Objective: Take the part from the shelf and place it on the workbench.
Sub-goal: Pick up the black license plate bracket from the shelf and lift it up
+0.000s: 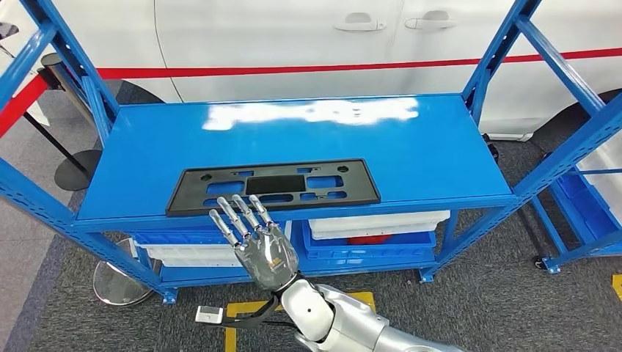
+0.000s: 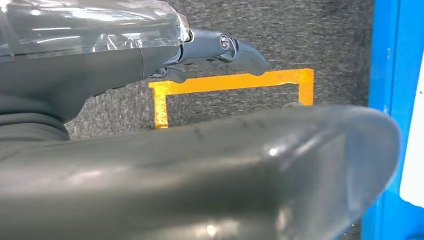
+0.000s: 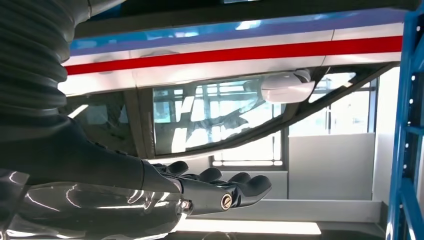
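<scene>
Under the top board of the blue metal shelf (image 1: 440, 158) I see four shallow trays on the lower level: on one side a blue plastic tray (image 1: 176, 238) over a white plastic tray (image 1: 187, 254), on the other a white plastic tray (image 1: 378, 224) over a blue plastic tray (image 1: 370, 249) with something red in it that I cannot make out. One flat black plastic panel with rectangular cut-outs (image 1: 275, 185) lies on the top board near its front edge. My right hand (image 1: 257, 238) is raised in front of that edge, fingers (image 1: 238, 213) straight and spread, gripping nothing, tips just short of the panel. My left hand (image 2: 220, 50) hangs over the grey floor's yellow marking (image 2: 225, 82), fingers gently curled, empty.
</scene>
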You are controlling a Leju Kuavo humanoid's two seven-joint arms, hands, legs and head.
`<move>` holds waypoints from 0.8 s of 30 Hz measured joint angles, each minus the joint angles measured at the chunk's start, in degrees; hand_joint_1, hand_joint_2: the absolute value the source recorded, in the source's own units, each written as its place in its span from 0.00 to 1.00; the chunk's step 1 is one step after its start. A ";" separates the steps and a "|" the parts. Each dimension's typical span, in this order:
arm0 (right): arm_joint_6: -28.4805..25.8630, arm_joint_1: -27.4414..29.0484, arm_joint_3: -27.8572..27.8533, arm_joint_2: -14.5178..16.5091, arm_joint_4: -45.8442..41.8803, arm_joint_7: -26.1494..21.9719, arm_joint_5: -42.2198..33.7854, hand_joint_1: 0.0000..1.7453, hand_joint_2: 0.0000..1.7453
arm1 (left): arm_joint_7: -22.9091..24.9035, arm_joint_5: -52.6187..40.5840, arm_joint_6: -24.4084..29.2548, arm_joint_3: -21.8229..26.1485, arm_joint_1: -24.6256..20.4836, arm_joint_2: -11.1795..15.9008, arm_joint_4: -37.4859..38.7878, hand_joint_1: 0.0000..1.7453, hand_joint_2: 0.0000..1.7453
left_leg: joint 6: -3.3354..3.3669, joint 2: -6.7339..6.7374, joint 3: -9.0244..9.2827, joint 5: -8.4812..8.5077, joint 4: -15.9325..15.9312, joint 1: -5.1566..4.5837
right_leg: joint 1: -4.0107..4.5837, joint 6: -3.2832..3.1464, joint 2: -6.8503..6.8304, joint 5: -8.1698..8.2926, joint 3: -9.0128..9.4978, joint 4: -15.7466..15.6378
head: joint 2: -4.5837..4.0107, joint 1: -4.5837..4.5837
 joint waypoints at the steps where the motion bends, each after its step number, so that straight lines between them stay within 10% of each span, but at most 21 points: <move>1: 0.00 0.09 -0.14 -0.14 0.01 -0.17 0.00 0.00 1.00 | 0.01 -0.02 0.00 0.01 0.03 0.00 0.00 0.00 0.00 | 0.14 -0.04 0.24 -0.22 0.00 -0.19 | 0.07 -0.15 0.00 0.24 -1.72 1.96 | 0.00 -0.01; 6: 0.01 0.14 -1.35 -0.39 0.07 -1.43 0.00 0.00 1.00 | 0.09 -0.18 0.00 0.02 -0.06 -0.09 0.00 0.00 0.00 | -0.05 -0.28 2.24 -1.68 -0.05 -1.06 | 1.31 -2.59 -0.05 10.18 2.46 -12.02 | 0.00 -0.10; 12: -0.01 0.26 -2.52 -0.03 1.67 -4.54 0.00 0.00 1.00 | 0.36 -0.94 -0.07 0.17 -0.40 -0.04 0.00 0.00 0.00 | -1.72 -0.01 1.81 -3.72 1.99 -1.02 | 0.85 -3.27 -0.05 10.33 4.62 -15.83 | 0.00 -0.16; 15: 0.04 0.58 -2.60 0.48 4.32 -5.72 0.00 0.00 1.00 | 0.72 -1.33 -0.13 0.39 -0.55 0.00 0.00 0.00 0.00 | -2.56 0.02 -3.73 -7.85 12.30 -0.42 | 0.76 -3.56 -0.28 9.93 5.31 -16.06 | 0.00 -0.19; 17: 0.07 1.02 -2.57 0.65 6.15 -6.04 0.00 0.00 1.00 | 0.91 -1.59 -0.18 0.48 -0.53 0.02 0.00 0.00 0.00 | -3.07 0.03 -5.91 -7.23 14.91 0.01 | 0.69 -3.43 -0.25 9.51 5.69 -15.96 | 0.00 -0.19; 21: 0.01 1.15 -2.75 1.51 9.46 -7.17 0.00 0.00 1.00 | 1.05 -1.93 -0.26 0.53 -0.81 0.05 0.00 0.00 0.00 | -3.31 0.13 -1.10 0.14 2.57 0.46 | 0.57 -2.32 0.01 8.23 6.47 -15.15 | 0.00 -0.24; 24: -0.02 1.14 -2.99 2.18 11.20 -7.82 0.00 0.00 1.00 | 1.15 -2.06 -0.34 0.55 -1.07 0.05 0.00 0.00 0.00 | -1.94 -0.02 -0.31 0.09 0.42 0.17 | 0.77 -1.42 0.06 7.92 6.30 -14.90 | 0.00 -0.15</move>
